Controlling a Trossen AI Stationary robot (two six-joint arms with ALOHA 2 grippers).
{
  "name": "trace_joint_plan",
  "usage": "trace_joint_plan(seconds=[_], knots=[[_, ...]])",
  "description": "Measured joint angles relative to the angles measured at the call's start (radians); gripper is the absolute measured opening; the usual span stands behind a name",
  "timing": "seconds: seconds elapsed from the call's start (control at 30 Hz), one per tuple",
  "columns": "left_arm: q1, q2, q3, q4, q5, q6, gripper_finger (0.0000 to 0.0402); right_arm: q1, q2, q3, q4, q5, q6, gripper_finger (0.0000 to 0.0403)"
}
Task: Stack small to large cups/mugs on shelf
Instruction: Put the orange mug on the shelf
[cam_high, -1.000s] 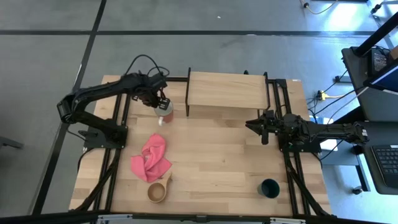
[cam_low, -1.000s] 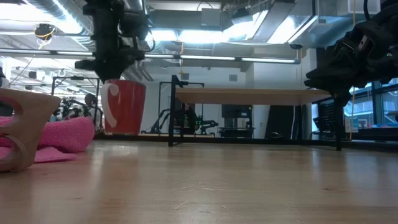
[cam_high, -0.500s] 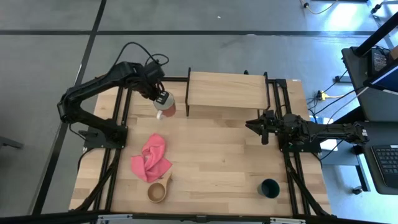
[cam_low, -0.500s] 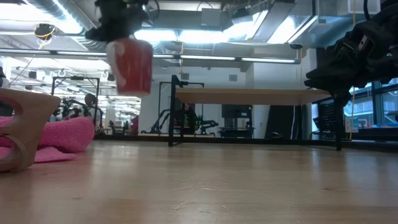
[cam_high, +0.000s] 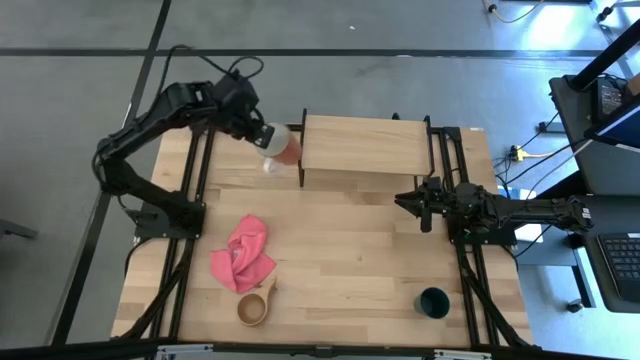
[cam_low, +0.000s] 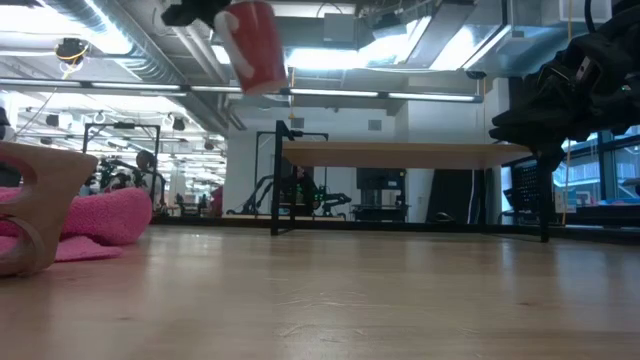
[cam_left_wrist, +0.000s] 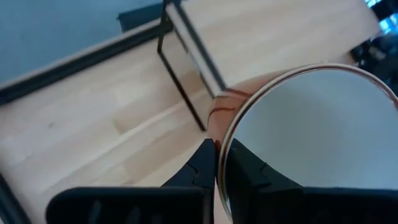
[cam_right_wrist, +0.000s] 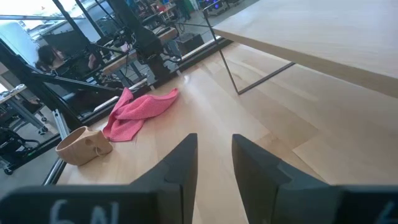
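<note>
Your left gripper (cam_high: 262, 136) pinches the thin rim of the red mug (cam_high: 283, 148), lifted and tilted.
The glossy mug, white inside, hangs just beside the shelf (cam_high: 365, 144), whose top is pale wood on thin black legs. Your right gripper (cam_high: 412, 203) waits with fingers parted.

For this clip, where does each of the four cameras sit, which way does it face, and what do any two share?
High view: above the table, looking straight down; both arms show, left end effector carrying the red mug beside the shelf.
Low view: at tabletop height, looking level across at the shelf; the red mug hangs high.
Left wrist view: on the left arm, its fingers pinching the mug's rim.
Right wrist view: on the waiting right arm; its open end effector faces the pink cloth and wooden cup.
Shared: high and low views both show mug and shelf.
</note>
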Motion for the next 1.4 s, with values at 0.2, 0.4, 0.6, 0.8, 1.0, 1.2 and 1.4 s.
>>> trace_joint_plan(seconds=[0.2, 0.4, 0.6, 0.8, 1.0, 1.2, 1.4], knots=[[0.0, 0.156, 0.201, -0.039, -0.003, 0.053, 0.0012, 0.0, 0.0, 0.0, 0.0, 0.0, 0.0, 0.0101], [0.021, 0.34, 0.411, -0.098, 0.009, 0.106, 0.0012, 0.0, 0.0, 0.0, 0.0, 0.0, 0.0, 0.0101], [0.045, 0.48, 0.541, -0.131, 0.063, 0.104, 0.0012, 0.0, 0.0, 0.0, 0.0, 0.0, 0.0, 0.0101], [0.042, 0.573, 0.586, -0.121, 0.096, 0.083, 0.0012, 0.0, 0.0, 0.0, 0.0, 0.0, 0.0, 0.0101], [0.036, 0.607, 0.584, -0.113, 0.091, 0.068, 0.0012, 0.0, 0.0, 0.0, 0.0, 0.0, 0.0, 0.0101], [0.038, 0.616, 0.584, -0.1, 0.06, 0.057, 0.0012, 0.0, 0.0, 0.0, 0.0, 0.0, 0.0, 0.0101], [0.044, 0.615, 0.584, -0.099, 0.06, 0.068, 0.0012, 0.0, 0.0, 0.0, 0.0, 0.0, 0.0, 0.0101]])
